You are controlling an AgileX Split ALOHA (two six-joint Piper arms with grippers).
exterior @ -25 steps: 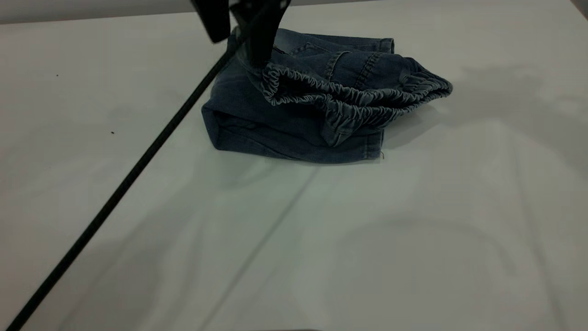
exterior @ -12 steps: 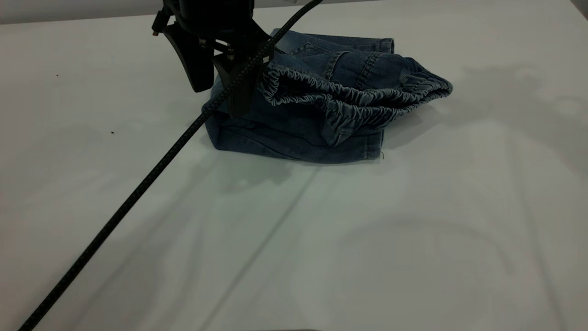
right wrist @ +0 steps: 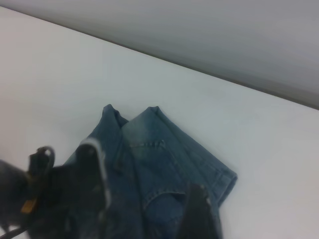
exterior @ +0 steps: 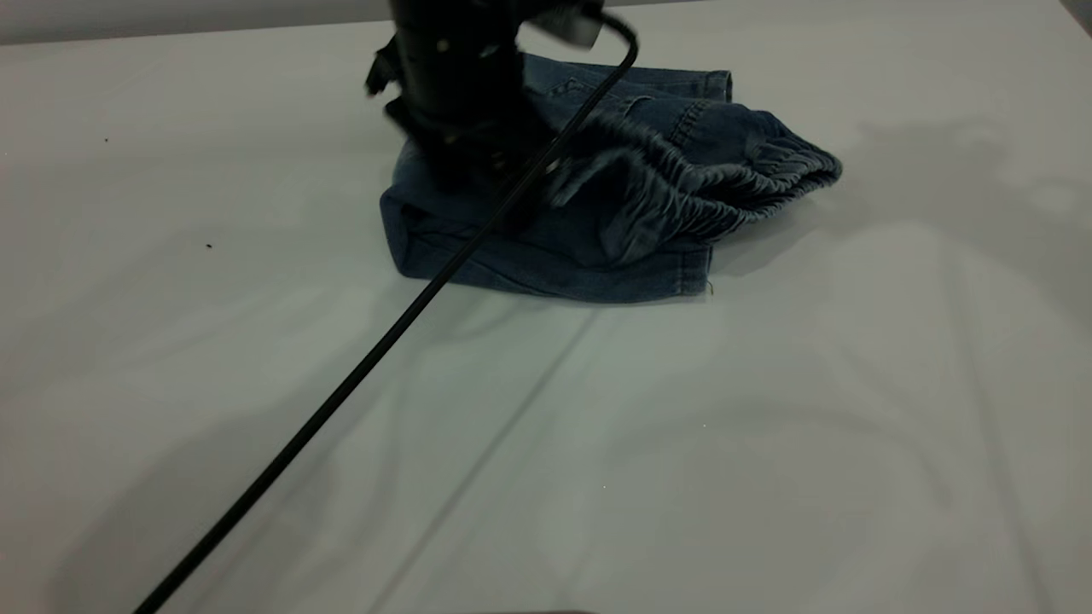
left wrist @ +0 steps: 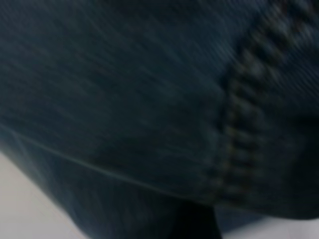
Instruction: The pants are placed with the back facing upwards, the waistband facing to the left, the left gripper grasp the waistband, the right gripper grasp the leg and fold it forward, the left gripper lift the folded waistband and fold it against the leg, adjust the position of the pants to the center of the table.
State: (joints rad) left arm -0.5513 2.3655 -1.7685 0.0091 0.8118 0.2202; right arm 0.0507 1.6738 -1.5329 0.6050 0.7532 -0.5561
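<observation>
The pants lie folded in a blue denim pile on the far middle of the table. The gathered waistband lies across the top of the pile, over a leg layer with a stitched hem. My left gripper is down on the left end of the pile, against the waistband's left part. Denim with a thick seam fills the left wrist view. The right wrist view looks from a distance at the pants and the left gripper; only a dark edge of my right gripper shows.
A thick black cable runs from the left gripper diagonally down to the front left over the table. A pale wall rises behind the table's far edge. Bare tabletop surrounds the pile on every side.
The left gripper came down and to the right, from above the pile's left edge onto the waistband's left end. That end of the waistband has shifted; the cable swung with the gripper.
</observation>
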